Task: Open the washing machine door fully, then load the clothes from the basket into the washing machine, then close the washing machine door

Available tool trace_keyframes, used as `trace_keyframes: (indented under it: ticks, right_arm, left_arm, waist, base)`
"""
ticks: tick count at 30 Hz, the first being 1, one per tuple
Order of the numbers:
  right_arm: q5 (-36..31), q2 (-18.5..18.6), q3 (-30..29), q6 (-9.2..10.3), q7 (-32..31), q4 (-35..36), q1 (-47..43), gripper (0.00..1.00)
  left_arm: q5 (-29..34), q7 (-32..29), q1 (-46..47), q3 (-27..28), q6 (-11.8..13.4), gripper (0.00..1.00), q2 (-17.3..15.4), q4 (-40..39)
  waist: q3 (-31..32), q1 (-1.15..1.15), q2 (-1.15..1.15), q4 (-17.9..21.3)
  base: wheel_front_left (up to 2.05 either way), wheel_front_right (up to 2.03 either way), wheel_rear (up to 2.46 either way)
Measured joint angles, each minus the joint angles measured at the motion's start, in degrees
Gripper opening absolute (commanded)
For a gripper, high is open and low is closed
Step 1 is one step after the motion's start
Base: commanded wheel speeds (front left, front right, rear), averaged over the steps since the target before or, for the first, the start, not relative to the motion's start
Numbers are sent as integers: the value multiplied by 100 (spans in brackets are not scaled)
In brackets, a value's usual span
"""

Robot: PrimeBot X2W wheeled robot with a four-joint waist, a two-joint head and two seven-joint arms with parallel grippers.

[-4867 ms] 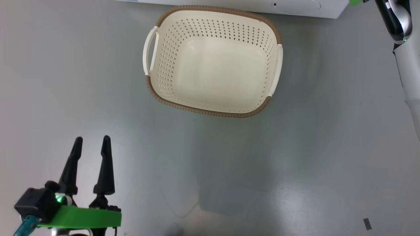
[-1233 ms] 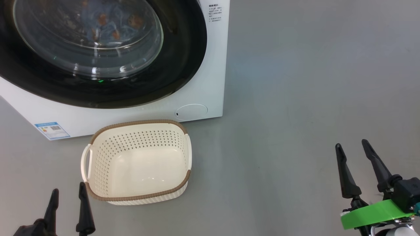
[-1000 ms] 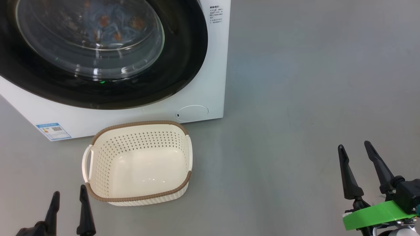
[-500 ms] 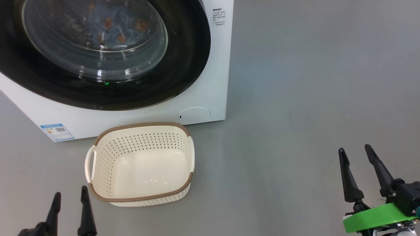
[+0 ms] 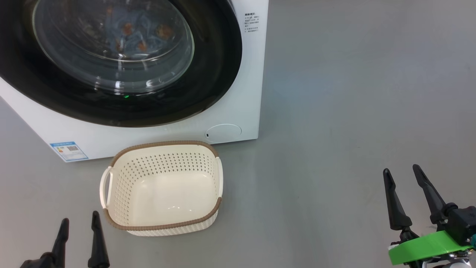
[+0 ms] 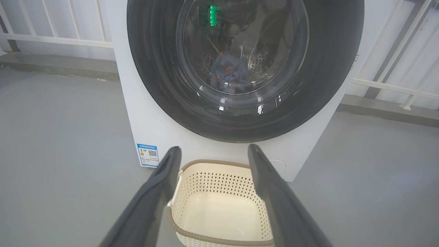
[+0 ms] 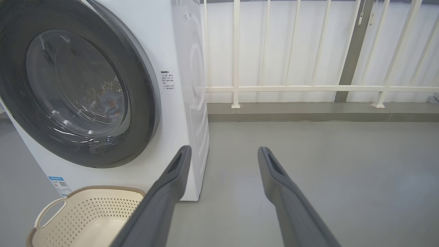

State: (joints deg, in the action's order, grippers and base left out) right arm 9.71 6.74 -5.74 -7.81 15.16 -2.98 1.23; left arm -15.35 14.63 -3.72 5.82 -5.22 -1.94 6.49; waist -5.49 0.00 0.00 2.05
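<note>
Cream basket (image 5: 163, 165) near left tool (image 5: 80, 216), well apart from right tool (image 5: 401, 168)

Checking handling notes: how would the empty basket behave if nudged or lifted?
The basket probably slides easily: empty, thin perforated plastic on smooth floor. Likely stiff, since its walls hold shape. Lifted by one handle, it would probably tilt.

- We saw a smooth grey floor (image 5: 353, 111).
- On it stood the white washing machine (image 5: 250, 89).
- The cream basket (image 5: 163, 143) sat upright on the floor, just before the machine.
</note>
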Motion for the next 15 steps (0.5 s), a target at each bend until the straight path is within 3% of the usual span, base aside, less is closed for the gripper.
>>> trace_keyframes:
  ticks: [15]
  right_arm:
    - [0, 53, 64, 0, 0, -53, -15, 100]
  left_arm:
    - [-9, 0, -30, -105, 93, 100, 0, 1]
  waist:
    - [172, 0, 0, -79]
  base:
    - [0, 0, 0]
